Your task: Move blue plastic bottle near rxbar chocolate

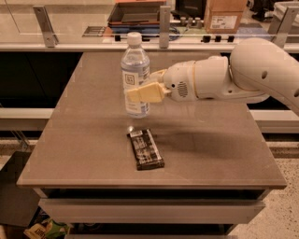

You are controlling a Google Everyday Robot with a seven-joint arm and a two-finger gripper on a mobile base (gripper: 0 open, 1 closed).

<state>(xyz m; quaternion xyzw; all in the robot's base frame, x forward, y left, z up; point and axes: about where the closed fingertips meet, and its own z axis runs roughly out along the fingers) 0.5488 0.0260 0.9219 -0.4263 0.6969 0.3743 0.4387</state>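
Note:
The blue plastic bottle (135, 70) is a tall clear bottle with a white cap and a pale label. It stands upright over the middle of the brown table (84, 140). My gripper (140, 87) reaches in from the right and is shut on the bottle at label height. One tan finger (142, 94) crosses the front of the bottle; the other is behind it. The rxbar chocolate (145, 148) lies flat in its dark wrapper just in front of the bottle's base, with a small gap between them. I cannot tell whether the bottle's base touches the table.
My white arm (233, 77) stretches over the right half of the table. Behind the table runs a counter with metal rail posts (164, 21), a dark tray (135, 14) and a cardboard box (224, 16). The table's front edge lies close below the bar.

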